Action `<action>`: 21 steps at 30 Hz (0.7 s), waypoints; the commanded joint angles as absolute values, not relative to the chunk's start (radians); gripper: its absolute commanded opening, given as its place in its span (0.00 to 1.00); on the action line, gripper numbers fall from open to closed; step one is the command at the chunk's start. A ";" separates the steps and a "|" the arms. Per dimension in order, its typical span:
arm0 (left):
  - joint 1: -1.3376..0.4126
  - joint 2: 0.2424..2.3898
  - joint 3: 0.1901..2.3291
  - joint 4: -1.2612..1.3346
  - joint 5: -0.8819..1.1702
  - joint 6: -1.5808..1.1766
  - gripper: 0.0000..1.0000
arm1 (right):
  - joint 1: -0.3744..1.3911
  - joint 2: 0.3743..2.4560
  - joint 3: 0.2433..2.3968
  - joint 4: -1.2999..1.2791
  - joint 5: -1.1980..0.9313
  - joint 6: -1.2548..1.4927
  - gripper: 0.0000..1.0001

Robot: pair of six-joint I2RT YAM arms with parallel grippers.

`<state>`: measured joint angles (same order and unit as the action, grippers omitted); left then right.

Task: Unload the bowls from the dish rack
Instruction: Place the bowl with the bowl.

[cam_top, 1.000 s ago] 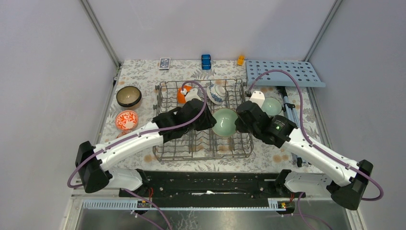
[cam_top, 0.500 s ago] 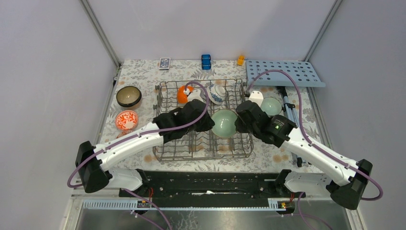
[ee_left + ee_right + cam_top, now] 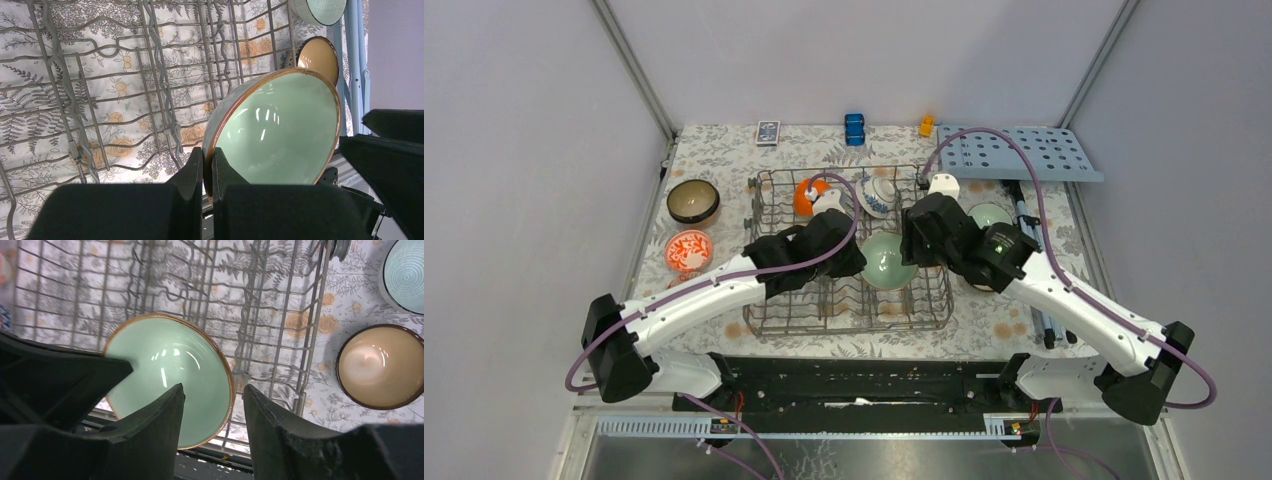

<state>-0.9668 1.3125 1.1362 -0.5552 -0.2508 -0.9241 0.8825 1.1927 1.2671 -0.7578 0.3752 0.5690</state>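
- A glossy dark brown bowl (image 3: 693, 201) and a red-and-white patterned bowl (image 3: 689, 250) sat on the floral-printed surface (image 3: 724, 160), at 9 o'clock from the grey wire dish rack (image 3: 824, 310).
- The left jaws were clenched on the brown-edged rim of a smooth pale green bowl (image 3: 280, 135), which was tilted above the rack toward its 3 o'clock side.
- The right jaws stood released, straddling that bowl's opposite rim.
- A round tan-glazed bowl (image 3: 380, 365) rested outside the rack at 3 o'clock.

I can read no writing, number or brand in any of my views. The small patterned box (image 3: 767, 132) at the far edge of the counter (image 3: 724, 160) carries a print too small to make out.
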 commanded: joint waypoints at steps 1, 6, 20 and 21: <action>-0.963 1.305 1.174 -0.471 -0.260 -0.948 0.00 | 0.880 1.223 1.288 -0.806 0.362 0.524 0.55; -0.964 1.294 1.167 -0.471 -0.264 -0.952 0.00 | 0.878 1.234 1.261 -0.794 0.354 0.517 0.49; -0.963 1.283 1.162 -0.472 -0.265 -0.965 0.00 | 0.870 1.237 1.218 -0.773 0.339 0.526 0.30; -0.964 1.282 1.161 -0.472 -0.264 -0.964 0.00 | 0.869 1.238 1.219 -0.777 0.346 0.529 0.32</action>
<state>-0.9668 1.3125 1.1362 -0.5724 -0.2512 -0.9394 0.8768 1.2343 1.2190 -0.7803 0.3450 0.5308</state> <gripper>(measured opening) 0.037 0.295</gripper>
